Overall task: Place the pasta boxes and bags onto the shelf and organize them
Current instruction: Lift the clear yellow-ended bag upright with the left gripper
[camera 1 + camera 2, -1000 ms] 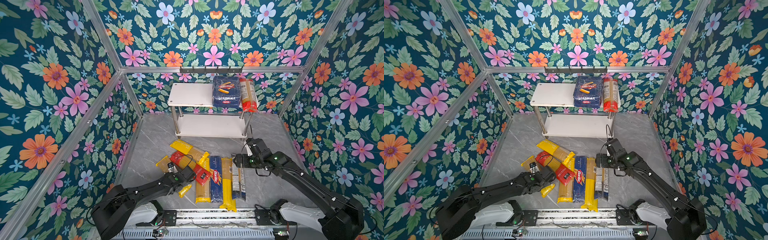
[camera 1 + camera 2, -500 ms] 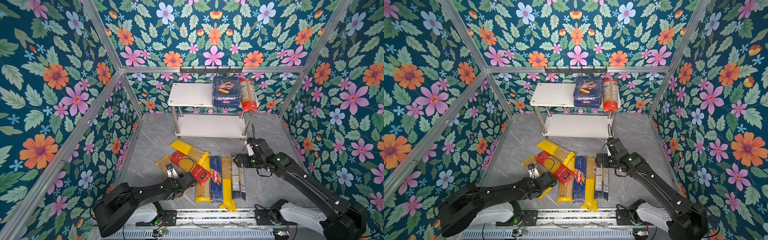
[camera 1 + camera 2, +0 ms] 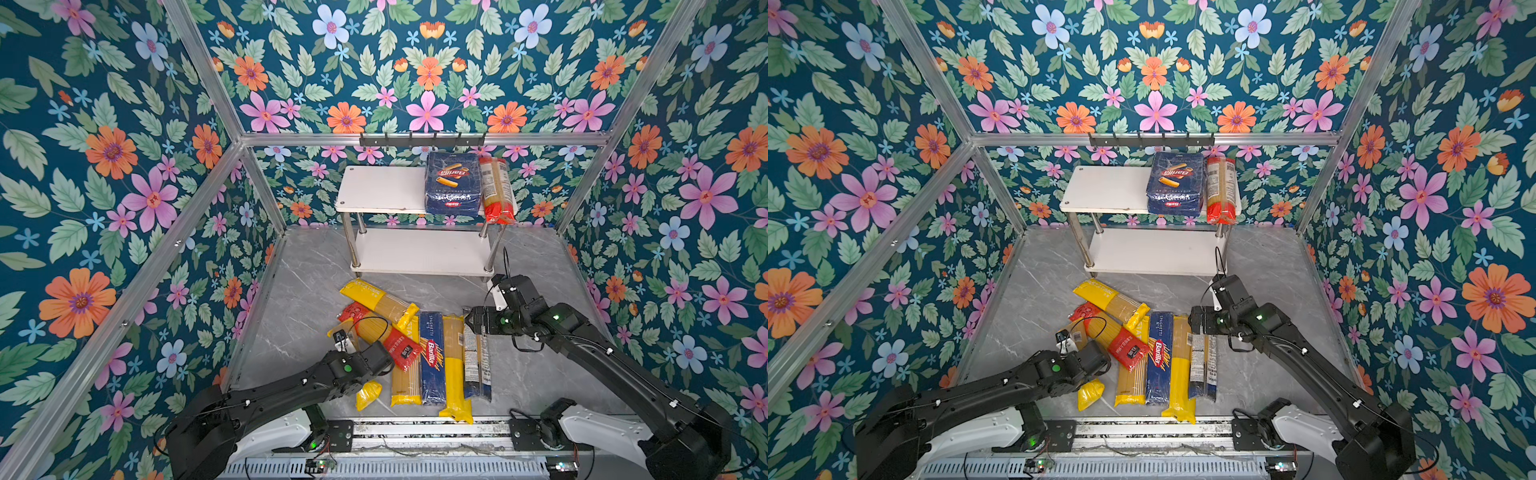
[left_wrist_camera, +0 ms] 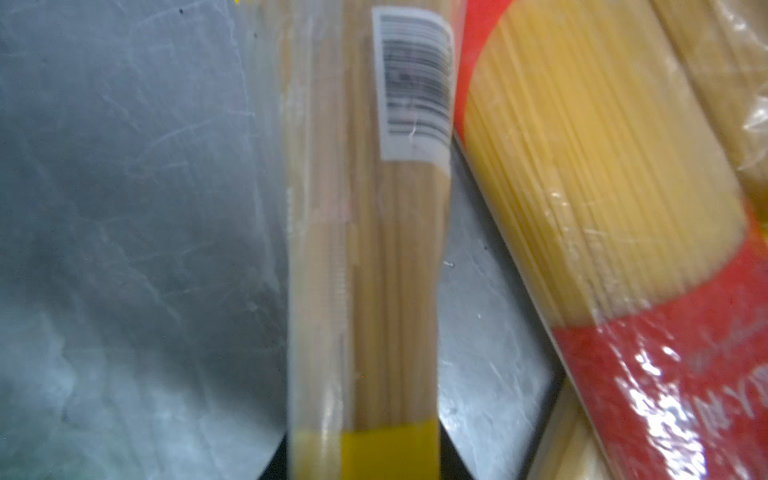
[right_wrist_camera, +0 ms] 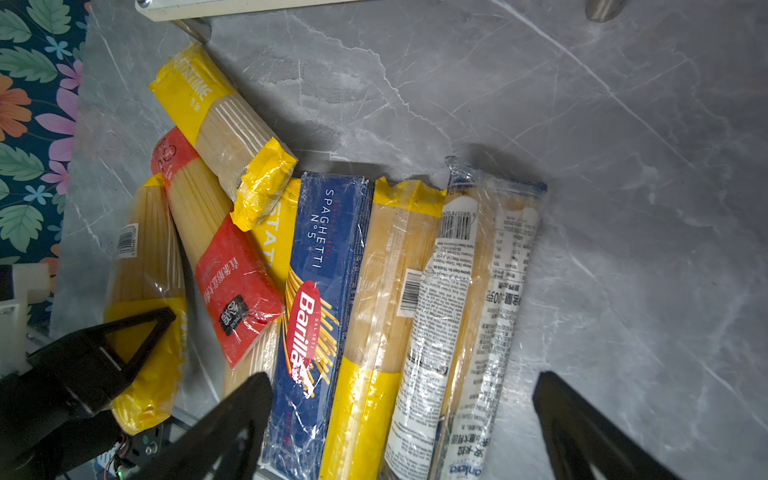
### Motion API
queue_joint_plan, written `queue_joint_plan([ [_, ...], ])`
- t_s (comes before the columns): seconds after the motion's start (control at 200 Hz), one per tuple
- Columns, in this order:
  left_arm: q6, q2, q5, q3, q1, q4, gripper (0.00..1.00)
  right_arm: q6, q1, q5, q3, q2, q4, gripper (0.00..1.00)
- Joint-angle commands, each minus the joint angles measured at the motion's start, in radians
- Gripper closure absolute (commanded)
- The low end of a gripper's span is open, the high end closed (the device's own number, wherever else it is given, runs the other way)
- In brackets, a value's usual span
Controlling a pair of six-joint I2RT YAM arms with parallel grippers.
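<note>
left end effector [image 4: 363, 461] clamped across the yellow-ended spaghetti bag [image 4: 374, 270] at the pile's edge, probably the easiest to lift free; right end effector [image 5: 401, 386] wide apart, dark-ended bag [image 5: 478, 291] just below it, looks pre-grasp.

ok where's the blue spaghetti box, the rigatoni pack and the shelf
blue spaghetti box [image 3: 432, 355]: in a top view, on its red logo
rigatoni pack [image 3: 452, 183]: in a top view, middle of its front face
shelf [image 3: 382, 189]: in a top view, bare part of its upper board

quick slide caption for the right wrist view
Open right gripper above the Barilla spaghetti box and neighbouring bags; left gripper shut on a yellow-ended bag.
</note>
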Motion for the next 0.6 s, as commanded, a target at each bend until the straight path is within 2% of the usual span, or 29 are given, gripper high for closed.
queue_joint_plan([
  [0.0,0.094,0.026,0.012,0.064,0.015,-0.106,1.0,0.01,0.0,-0.012,0.01,0.0,0.007,0.01],
  [0.25,0.289,0.168,-0.08,0.297,0.065,-0.227,1.0,0.016,0.0,-0.012,0.021,-0.02,-0.005,0.01],
  [0.595,0.406,0.158,-0.2,0.553,0.076,-0.411,1.0,0.017,0.0,0.007,0.068,-0.009,-0.029,0.01],
])
